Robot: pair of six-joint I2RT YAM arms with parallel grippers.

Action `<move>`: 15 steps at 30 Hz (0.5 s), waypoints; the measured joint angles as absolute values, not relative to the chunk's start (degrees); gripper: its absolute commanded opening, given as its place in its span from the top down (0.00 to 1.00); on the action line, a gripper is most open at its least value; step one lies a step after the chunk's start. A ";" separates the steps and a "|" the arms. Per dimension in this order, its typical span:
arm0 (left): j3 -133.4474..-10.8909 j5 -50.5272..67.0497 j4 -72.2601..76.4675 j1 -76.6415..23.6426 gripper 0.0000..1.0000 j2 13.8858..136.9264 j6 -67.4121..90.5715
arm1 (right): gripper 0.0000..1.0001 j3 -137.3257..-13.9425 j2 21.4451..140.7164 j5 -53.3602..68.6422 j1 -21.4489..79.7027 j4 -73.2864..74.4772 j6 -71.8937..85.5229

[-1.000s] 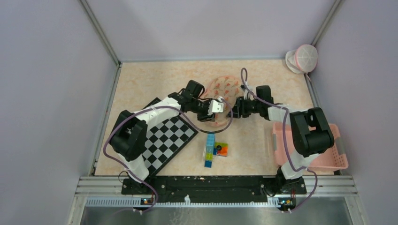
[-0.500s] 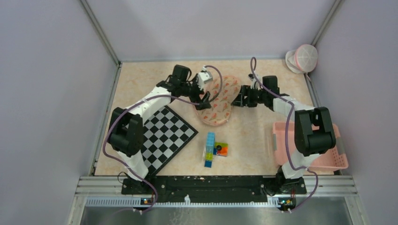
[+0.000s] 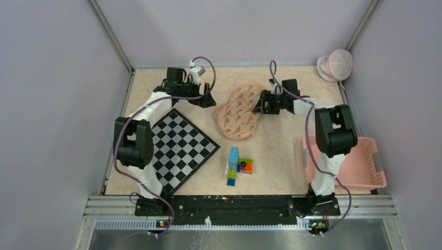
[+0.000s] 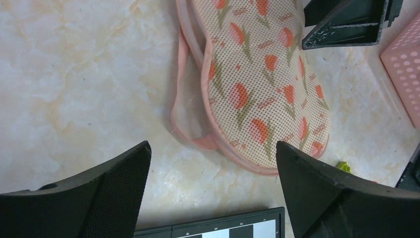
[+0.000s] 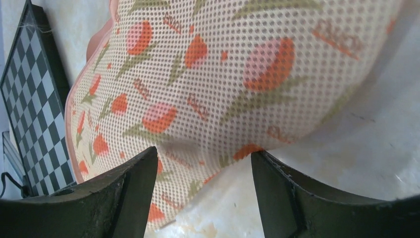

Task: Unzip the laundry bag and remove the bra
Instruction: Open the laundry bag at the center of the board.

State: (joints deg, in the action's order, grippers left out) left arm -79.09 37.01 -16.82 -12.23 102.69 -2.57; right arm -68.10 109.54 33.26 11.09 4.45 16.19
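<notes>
The laundry bag [image 3: 238, 112] is an oval mesh pouch with an orange tulip print, lying flat on the table's middle. A thin pink fold [image 4: 190, 111] pokes out along the edge of the laundry bag [image 4: 257, 79]; I cannot tell whether it is the bra, which is otherwise hidden. My left gripper [image 3: 206, 100] hovers open, left of the bag and apart from it; my left gripper [image 4: 213, 148] has bare table between its fingers. My right gripper [image 3: 259, 103] sits open at the bag's far right edge. In its wrist view my right gripper [image 5: 204, 154] has the laundry bag's [image 5: 223, 74] rim just inside its jaws.
A chessboard [image 3: 182, 148] lies at the near left, its corner close to the bag. Coloured toy bricks [image 3: 237, 165] sit nearer the bases. A pink basket [image 3: 359, 161] stands at the right. A round pink-white mesh thing [image 3: 336, 65] rests by the far right wall.
Both grippers opened. The left arm pulled away from over the bag toward the far left. The bag settled flat and shifted slightly left. The right gripper moved back along the bag's right edge.
</notes>
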 measured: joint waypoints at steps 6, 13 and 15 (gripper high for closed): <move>-78.50 41.25 -17.63 -8.91 0.02 106.43 -1.02 | 0.34 -74.22 114.93 33.34 14.13 5.50 16.03; -76.73 44.82 -14.70 -9.28 0.24 107.57 2.09 | 0.34 -79.88 118.65 35.00 17.63 6.83 14.66; -76.73 45.67 -13.32 -9.30 0.28 108.97 3.64 | 0.34 -80.42 118.69 35.29 17.91 7.42 14.31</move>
State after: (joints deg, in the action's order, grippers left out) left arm -76.73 45.67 -13.32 -9.30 108.97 3.64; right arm -80.42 118.69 35.29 17.91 7.42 14.31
